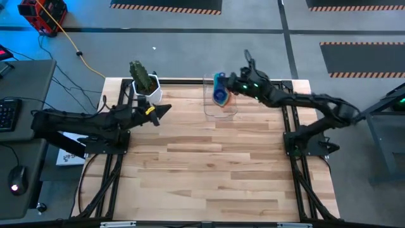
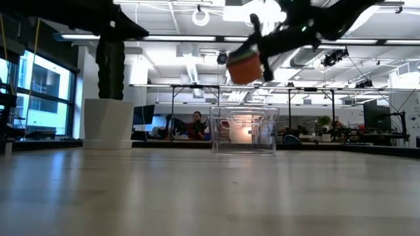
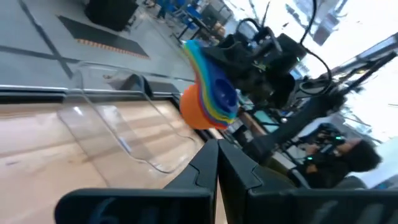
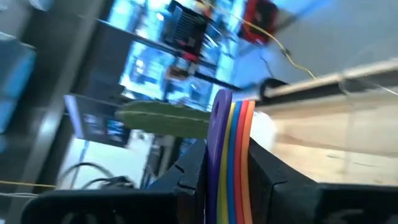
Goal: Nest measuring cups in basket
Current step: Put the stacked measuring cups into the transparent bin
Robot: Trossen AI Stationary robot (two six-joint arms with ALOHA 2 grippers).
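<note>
while my right arm reaches in from the table's right edge, bent at the elbow and stretched toward the far middle of the table, my right gripper [image 1: 235, 84] hangs in the air over the basket [image 1: 220, 105] and is clamped on the flat handles of the measuring cups [image 1: 220, 92]. the cups are already nested into one stack, orange on the outside, with red, yellow, green and blue rims showing inside; in the right wrist view the stacked handles [image 4: 231, 155] stand edge-on between my two dark fingers [image 4: 186, 177], purple-blue on one side running to red-orange on the other. in the low view the stack [image 2: 244, 68] is tilted and held clear above the basket [image 2: 244, 131], not touching it, with the gripper [image 2: 266, 62] beside it. the basket is clear plastic, sits on the wooden table [image 1: 209, 171] near its far edge, and i can't tell if anything lies inside it. from the left wrist view the stack [image 3: 208, 93] hangs above the basket's rim [image 3: 118, 134], open side turned sideways. my left arm is raised along the left side of the table, its gripper [image 1: 163, 111] closed on nothing, pointing toward the basket, just beside the white pot with a cactus [image 1: 147, 82]. no readable brand, label or writing on the cups, basket or pot.
</note>
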